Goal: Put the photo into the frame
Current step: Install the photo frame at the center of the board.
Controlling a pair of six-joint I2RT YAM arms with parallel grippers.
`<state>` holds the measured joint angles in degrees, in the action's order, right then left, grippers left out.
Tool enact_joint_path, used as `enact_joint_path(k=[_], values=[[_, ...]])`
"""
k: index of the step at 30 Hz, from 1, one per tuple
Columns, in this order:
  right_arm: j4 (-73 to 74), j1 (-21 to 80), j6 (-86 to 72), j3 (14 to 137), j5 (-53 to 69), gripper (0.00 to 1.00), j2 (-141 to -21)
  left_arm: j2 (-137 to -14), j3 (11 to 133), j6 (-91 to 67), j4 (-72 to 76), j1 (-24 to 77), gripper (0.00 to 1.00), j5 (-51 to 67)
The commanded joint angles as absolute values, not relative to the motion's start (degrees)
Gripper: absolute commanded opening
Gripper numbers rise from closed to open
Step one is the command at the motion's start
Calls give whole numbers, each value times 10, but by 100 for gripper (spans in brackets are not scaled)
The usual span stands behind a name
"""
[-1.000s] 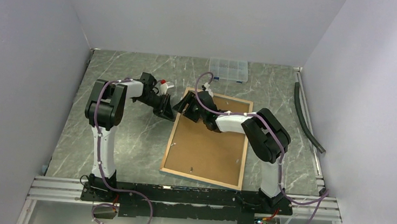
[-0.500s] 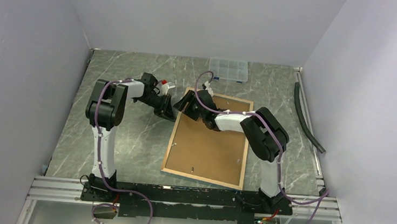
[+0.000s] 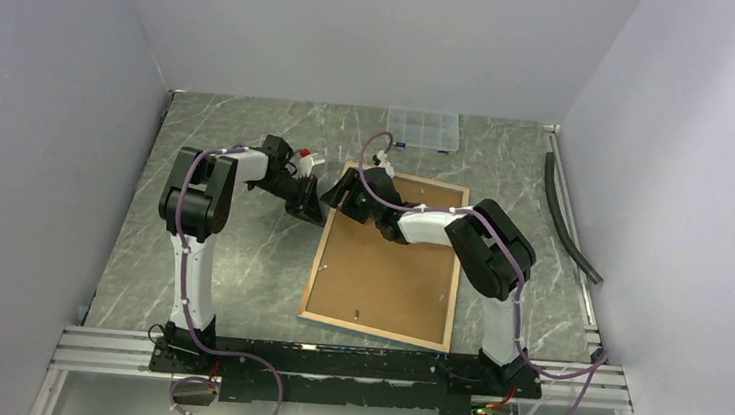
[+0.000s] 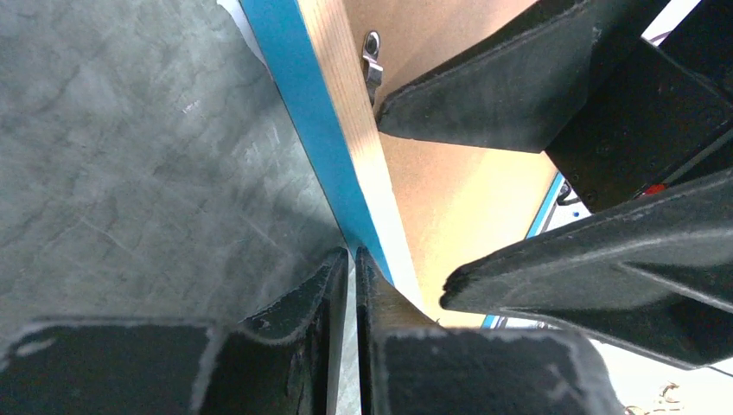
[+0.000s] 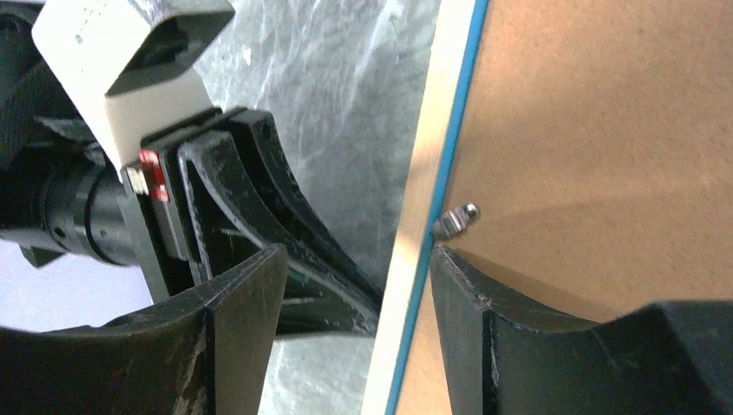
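Top external view: the frame lies face-down at the middle of the desk, brown backing board up.
Left gripper jaws almost together, tips at the frame's blue edge; right gripper jaws apart, straddling that rail beside a metal clip.

Grey-green marbled stone-pattern tabletop, matt, was enclosed on three sides by plain pale lilac-white walls. A small clear plastic compartment box lay flat at the far edge, close to the back wall. A dark flexible hose, gently curved, lay on the right along the foot of the side wall. A plain brown fibreboard backing board lay flat near mid-table, slightly skewed, apart from the box. Silver aluminium extrusion rails ran across the near edge.
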<state>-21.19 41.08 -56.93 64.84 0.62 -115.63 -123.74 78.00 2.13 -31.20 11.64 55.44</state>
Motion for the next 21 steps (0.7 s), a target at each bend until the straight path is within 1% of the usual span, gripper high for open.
enact_joint_path(k=[1,7,14,21], values=[[-249,412,-548,612,24,66,-1098,-1234,776,30,-326,129,15,559],[-232,411,-560,605,26,66,-1102,-1234,776,24,-323,127,13,559],[-201,410,-556,649,20,66,-1145,-1230,775,21,-323,128,12,564],[-186,407,-551,666,-5,65,-1162,-1226,767,19,-320,134,11,572]])
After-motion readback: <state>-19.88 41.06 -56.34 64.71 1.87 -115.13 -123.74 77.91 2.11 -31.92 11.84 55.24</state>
